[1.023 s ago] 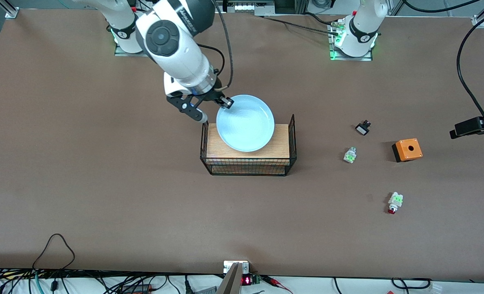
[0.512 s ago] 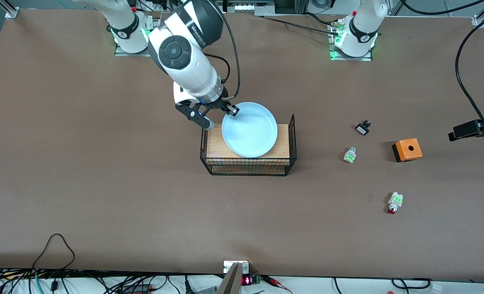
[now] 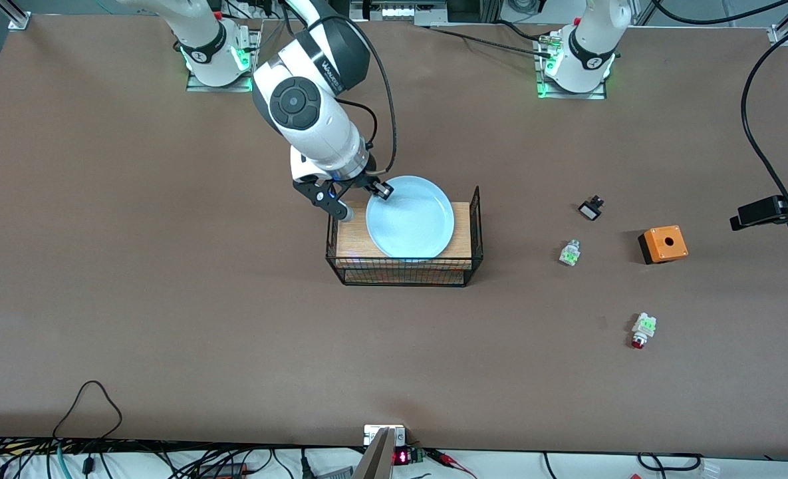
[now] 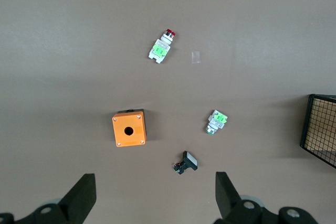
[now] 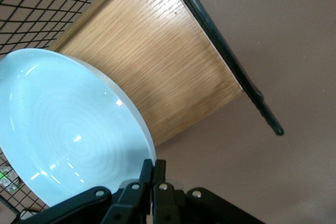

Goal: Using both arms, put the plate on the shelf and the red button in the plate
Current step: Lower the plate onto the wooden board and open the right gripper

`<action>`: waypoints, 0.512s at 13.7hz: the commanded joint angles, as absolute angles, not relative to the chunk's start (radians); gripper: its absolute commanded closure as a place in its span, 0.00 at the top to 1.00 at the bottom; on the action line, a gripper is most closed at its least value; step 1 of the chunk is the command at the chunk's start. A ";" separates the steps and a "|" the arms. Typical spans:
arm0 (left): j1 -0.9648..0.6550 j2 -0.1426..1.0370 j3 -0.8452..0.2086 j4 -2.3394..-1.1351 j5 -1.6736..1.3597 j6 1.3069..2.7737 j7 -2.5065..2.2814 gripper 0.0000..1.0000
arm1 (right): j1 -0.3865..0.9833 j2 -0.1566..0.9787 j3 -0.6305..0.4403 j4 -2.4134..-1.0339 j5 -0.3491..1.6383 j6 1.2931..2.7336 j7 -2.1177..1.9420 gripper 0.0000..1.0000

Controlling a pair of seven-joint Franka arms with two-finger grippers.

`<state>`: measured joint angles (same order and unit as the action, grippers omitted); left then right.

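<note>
My right gripper (image 3: 367, 193) is closed on the rim of the plate (image 3: 409, 217), pinching it at about 10 o'clock on the plate's edge as the front view shows it; in the right wrist view the two fingers (image 5: 152, 174) sit almost together with the rim (image 5: 137, 129) between them. The plate is over the wooden shelf (image 3: 352, 237) of the wire rack (image 3: 404, 274), which stands near the middle of the table (image 3: 167, 299). Whether the plate touches the wood cannot be told.

My left arm waits. Its gripper (image 4: 152, 198) hangs over the left arm's end of the table with its fingers spread wide and nothing between them; the front view shows this gripper at its right edge.

The red button (image 3: 642, 330) lies on the table toward the left arm's end, well apart from the rack and nearest the front camera of the loose parts, red cap pointing toward that camera. From it, the orange box (image 3: 663, 244) with a hole lies at about 1 o'clock, the green and white part (image 3: 570, 253) at about 11 o'clock, and the small black part (image 3: 590, 209) at about 11 o'clock too, farther up. All four show in the left wrist view: red button (image 4: 160, 49), orange box (image 4: 128, 129), green and white part (image 4: 216, 122), black part (image 4: 186, 162)
</note>
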<state>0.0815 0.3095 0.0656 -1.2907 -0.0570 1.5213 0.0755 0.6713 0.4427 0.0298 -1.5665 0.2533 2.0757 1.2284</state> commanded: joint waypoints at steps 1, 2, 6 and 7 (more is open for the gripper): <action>0.089 0.327 0.067 -1.255 -0.081 1.514 0.097 1.00 | 0.675 0.460 0.020 -1.568 0.249 2.094 1.175 0.00; 0.089 0.327 0.067 -1.255 -0.081 1.514 0.097 1.00 | 0.672 0.460 0.020 -1.581 0.247 2.095 1.149 0.00; 0.089 0.327 0.067 -1.255 -0.081 1.514 0.097 1.00 | 0.669 0.460 0.015 -1.611 0.245 2.117 1.114 0.00; 0.089 0.327 0.067 -1.255 -0.081 1.514 0.097 1.00 | 0.670 0.459 0.015 -1.615 0.245 2.124 1.108 0.00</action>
